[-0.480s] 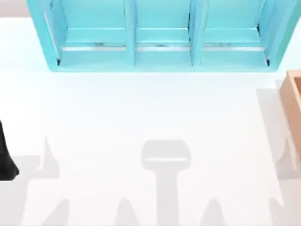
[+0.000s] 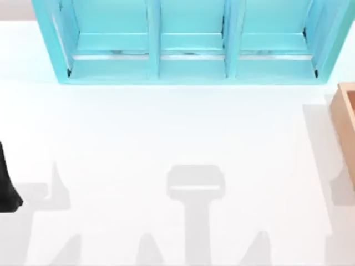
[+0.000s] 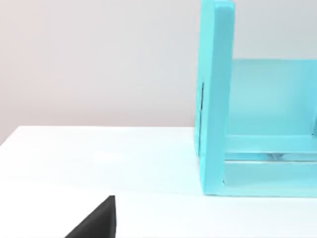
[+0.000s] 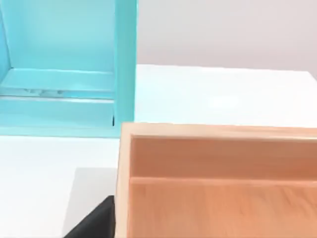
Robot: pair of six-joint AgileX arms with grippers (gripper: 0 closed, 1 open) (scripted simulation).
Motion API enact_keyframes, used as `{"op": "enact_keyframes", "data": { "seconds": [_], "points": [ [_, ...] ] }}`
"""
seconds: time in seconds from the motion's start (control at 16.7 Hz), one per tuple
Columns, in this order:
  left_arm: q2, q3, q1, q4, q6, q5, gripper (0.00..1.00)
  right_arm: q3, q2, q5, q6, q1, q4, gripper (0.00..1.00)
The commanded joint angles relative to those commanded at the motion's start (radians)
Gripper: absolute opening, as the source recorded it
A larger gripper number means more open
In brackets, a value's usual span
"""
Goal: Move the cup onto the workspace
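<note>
Turquoise shelf unit (image 2: 188,44), wooden box (image 2: 345,124) beside

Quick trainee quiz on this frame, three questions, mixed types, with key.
1. How many bays does the turquoise shelf unit have?
2. True or false: the tan wooden box sits at the left edge of the white table.
3. In the top view, the black left arm is at the table's: A) left edge B) centre C) right edge.

Key: 1) three. 2) false, the box is at the right edge. 3) A.
</note>
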Motion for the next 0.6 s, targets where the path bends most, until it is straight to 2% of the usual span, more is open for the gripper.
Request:
{"op": "enact_keyframes", "data": {
  "seconds": [0.6],
  "points": [
    [0.000, 0.000, 0.000, 0.000, 0.000, 0.000, 1.00, 0.688, 0.902, -0.003, -0.224, -0.231, -0.669, 1.00]
  ]
}}
